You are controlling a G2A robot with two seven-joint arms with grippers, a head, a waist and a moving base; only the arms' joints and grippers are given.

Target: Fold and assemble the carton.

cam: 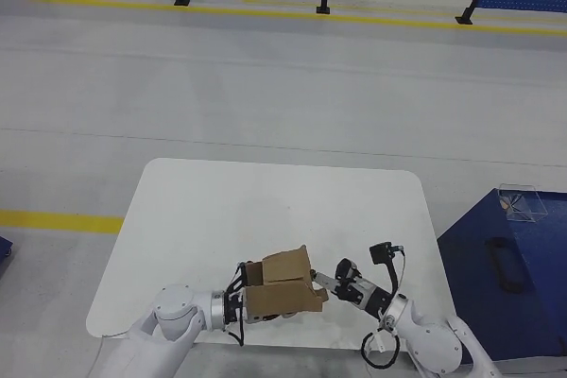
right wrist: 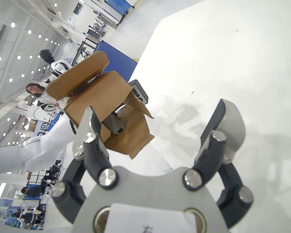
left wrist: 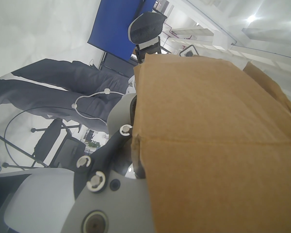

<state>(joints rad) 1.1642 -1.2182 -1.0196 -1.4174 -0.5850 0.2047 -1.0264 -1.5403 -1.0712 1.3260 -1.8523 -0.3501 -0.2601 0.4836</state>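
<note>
Half-built carton gripped at one end, with the free tool waiting at the other.

Nearest the robot, the left arm lies low and bent along the desk's near edge. Its left tool [cam: 234, 305] pinches the wall of the carton [cam: 282, 282] at the carton's 9 o'clock. The right arm comes in from about 4 o'clock with its wrist angled toward the box. The right tool [cam: 330, 283] is spread wide just beside the carton's 3 o'clock end, one finger [right wrist: 88, 124] close to a loose flap [right wrist: 135, 132]. The carton is at about 6 o'clock on the desk [cam: 265, 198] and seems raised off it, its body squared up but its flaps hanging open. I judge flap-folding to be the step in hand. Next, the right tool should press or pinch that flap inward while the left holds steady.
</note>
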